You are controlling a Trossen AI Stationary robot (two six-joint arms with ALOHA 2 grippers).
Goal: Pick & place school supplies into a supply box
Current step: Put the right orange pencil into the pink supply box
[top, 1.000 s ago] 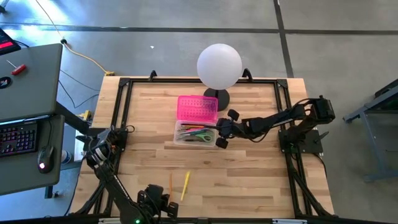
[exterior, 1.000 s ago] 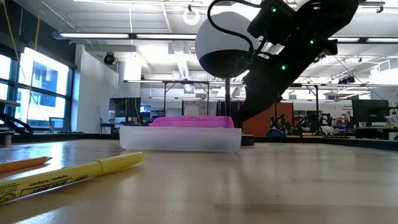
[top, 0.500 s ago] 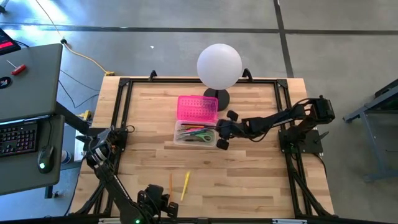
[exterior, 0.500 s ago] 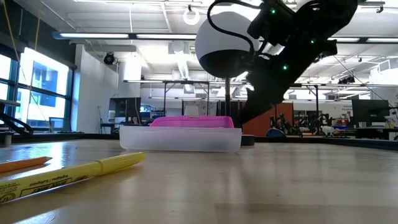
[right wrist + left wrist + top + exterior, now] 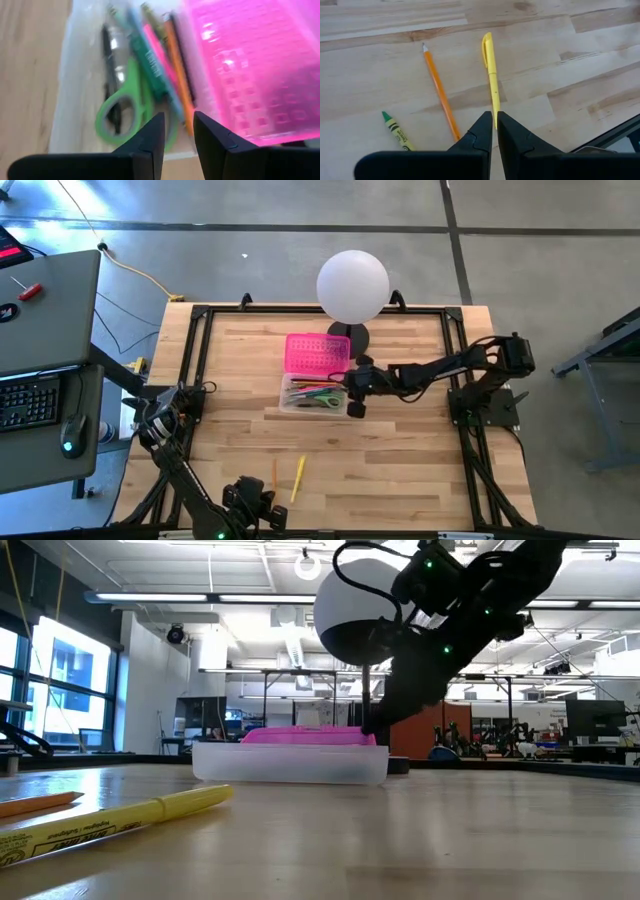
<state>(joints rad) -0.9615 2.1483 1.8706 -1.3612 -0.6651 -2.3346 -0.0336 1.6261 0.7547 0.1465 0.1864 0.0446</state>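
Now right gripper (image 5: 352, 385) at box (image 5: 316, 394) end beside pink lid (image 5: 317, 353), narrowly parted, empty, likely to reach into box. Yellow pen (image 5: 298, 477), orange pencil (image 5: 274, 473) wait on surface (image 5: 400, 470). Left gripper (image 5: 494, 131) nearly shut, empty.

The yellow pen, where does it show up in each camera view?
High view: yellow pen, near table edge, beside the orange pencil.
Low view: foreground, pencil alongside.
Left wrist view: centre, pencil alongside.
Right wrist view: not in it.
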